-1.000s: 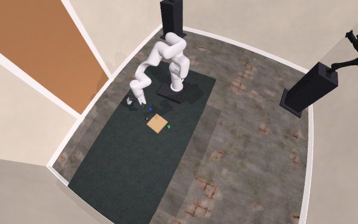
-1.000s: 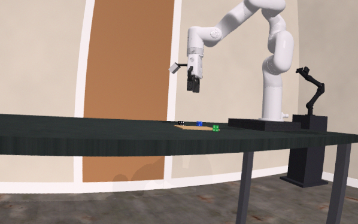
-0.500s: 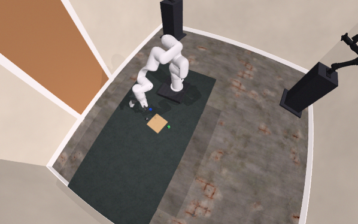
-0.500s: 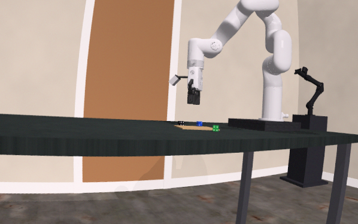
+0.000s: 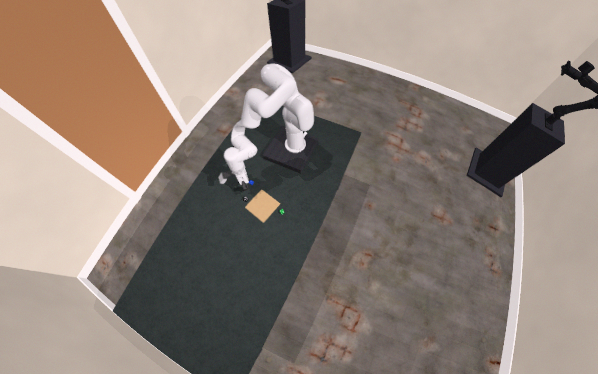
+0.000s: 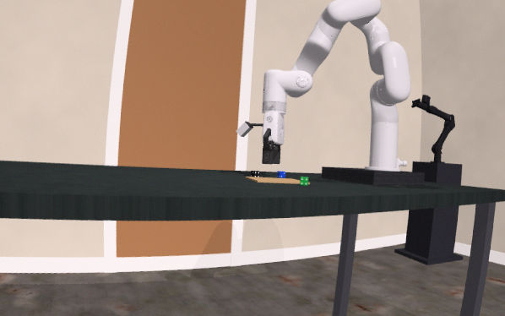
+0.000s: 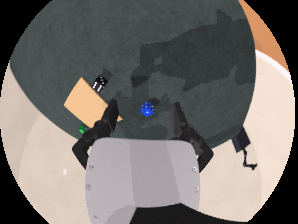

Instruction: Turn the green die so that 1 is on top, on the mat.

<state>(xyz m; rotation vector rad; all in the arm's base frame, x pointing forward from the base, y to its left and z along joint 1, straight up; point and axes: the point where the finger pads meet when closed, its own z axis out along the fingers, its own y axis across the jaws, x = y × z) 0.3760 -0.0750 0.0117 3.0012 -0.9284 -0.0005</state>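
Observation:
The small green die lies on the dark table just beside one corner of the tan mat; its top face is too small to read. It also shows in the side view and as a speck in the wrist view. My gripper is open and empty. It hangs a little above the table, over the blue die, on the far side of the mat from the green die. In the overhead view the gripper stands next to the blue die.
A black die lies off the mat by its opposite corner, also seen in the wrist view. The robot's base plate stands behind the mat. Two black pedestals stand off the table.

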